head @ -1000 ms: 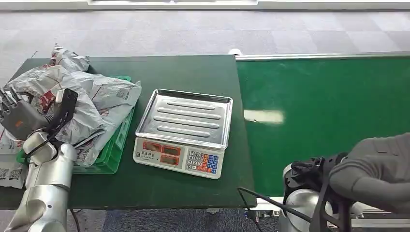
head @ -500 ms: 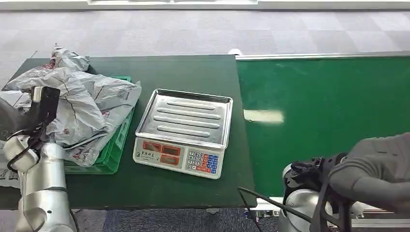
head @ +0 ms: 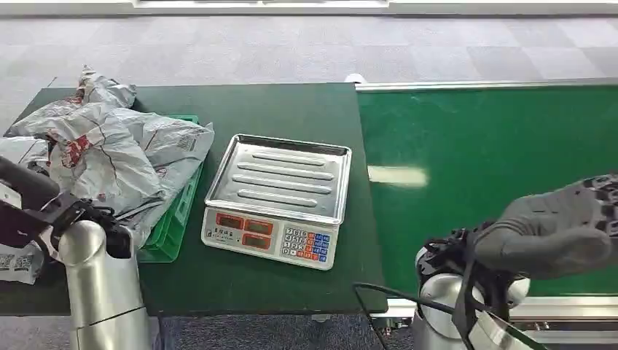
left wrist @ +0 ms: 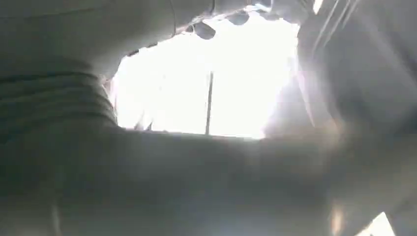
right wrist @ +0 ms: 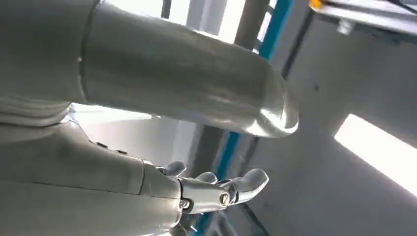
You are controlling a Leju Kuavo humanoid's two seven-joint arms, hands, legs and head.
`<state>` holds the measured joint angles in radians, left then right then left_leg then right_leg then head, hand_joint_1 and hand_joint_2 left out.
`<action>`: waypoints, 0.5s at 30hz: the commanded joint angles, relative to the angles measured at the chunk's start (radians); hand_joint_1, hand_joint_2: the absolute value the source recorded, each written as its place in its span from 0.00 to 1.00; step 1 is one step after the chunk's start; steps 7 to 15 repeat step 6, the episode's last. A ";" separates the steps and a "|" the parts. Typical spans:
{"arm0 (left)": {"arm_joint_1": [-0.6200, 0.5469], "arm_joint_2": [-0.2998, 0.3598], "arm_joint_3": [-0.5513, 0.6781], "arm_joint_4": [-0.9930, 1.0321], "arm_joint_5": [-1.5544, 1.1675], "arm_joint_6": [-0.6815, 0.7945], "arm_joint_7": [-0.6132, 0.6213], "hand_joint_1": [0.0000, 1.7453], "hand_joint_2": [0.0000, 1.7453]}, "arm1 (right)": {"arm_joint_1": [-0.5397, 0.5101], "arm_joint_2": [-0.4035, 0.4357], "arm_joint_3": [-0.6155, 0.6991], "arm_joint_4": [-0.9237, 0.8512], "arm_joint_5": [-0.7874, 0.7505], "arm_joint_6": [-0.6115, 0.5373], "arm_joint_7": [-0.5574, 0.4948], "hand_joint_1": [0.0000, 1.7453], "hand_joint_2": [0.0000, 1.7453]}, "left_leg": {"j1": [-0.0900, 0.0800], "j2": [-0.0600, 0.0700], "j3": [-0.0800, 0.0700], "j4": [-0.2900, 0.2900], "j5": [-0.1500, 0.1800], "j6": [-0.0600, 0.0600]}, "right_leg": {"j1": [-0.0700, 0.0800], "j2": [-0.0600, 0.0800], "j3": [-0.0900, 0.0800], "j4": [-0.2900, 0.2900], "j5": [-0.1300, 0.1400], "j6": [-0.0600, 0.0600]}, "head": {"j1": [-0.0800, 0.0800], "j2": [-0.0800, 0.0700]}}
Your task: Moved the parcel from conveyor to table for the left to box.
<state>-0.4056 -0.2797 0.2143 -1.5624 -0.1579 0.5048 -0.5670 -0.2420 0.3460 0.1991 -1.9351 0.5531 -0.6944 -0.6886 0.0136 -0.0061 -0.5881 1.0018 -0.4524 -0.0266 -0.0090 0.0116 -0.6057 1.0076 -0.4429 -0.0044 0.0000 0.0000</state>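
Note:
Several grey plastic parcels (head: 116, 157) lie heaped in a green basket (head: 175, 226) at the table's left end. My left hand (head: 22, 200) sits low at the left edge beside the heap, mostly cut off. The left wrist view is dark and blurred, so I cannot tell how its fingers lie. My right hand (head: 561, 230) hovers over the near edge of the green conveyor belt (head: 481, 146), which carries no parcel. In the right wrist view the right hand (right wrist: 123, 162) has its fingers (right wrist: 221, 191) stretched out and holds nothing.
A steel-pan weighing scale (head: 277, 197) with a keypad stands mid-table between the basket and the belt. Another parcel with printed labels (head: 14, 259) lies at the table's front left corner. Dark green tabletop (head: 277, 109) shows behind and in front of the scale.
My left arm has drawn back from above the parcel heap, down and toward me. My right hand has lifted slightly and shifted left over the belt.

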 commanded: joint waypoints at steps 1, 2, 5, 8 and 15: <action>0.187 0.094 -0.405 -0.120 0.169 -0.365 0.015 0.00 1.00 | -0.023 -0.106 0.190 0.346 -0.300 0.135 0.107 0.00 0.00 | 0.000 0.006 0.007 -0.006 0.000 0.002 | 0.000 0.004 0.006 -0.006 0.002 0.000 | -0.001 0.000; 0.184 0.095 -0.400 -0.119 0.170 -0.367 0.014 0.00 1.00 | -0.023 -0.106 0.192 0.344 -0.299 0.134 0.107 0.00 0.00 | 0.000 0.004 0.005 -0.002 0.000 0.001 | 0.000 0.003 0.004 -0.003 0.001 0.000 | 0.000 0.000; 0.177 0.100 -0.393 -0.120 0.190 -0.403 0.012 0.00 1.00 | -0.023 -0.115 0.205 0.337 -0.322 0.167 0.114 0.00 0.00 | 0.001 0.001 0.003 -0.003 0.000 0.002 | 0.001 -0.001 0.003 -0.004 0.000 0.000 | -0.001 0.000; 0.186 0.101 -0.402 -0.116 0.213 -0.486 0.011 0.00 1.00 | -0.027 -0.131 0.217 0.336 -0.379 0.266 0.120 0.00 1.00 | 0.000 0.002 0.003 -0.002 0.000 0.001 | 0.000 0.000 0.002 -0.002 0.000 0.000 | 0.000 0.000; 0.186 0.101 -0.402 -0.116 0.213 -0.486 0.011 0.00 1.00 | -0.027 -0.131 0.217 0.336 -0.379 0.266 0.120 0.00 1.00 | 0.000 0.002 0.003 -0.002 0.000 0.001 | 0.000 0.000 0.002 -0.002 0.000 0.000 | 0.000 0.000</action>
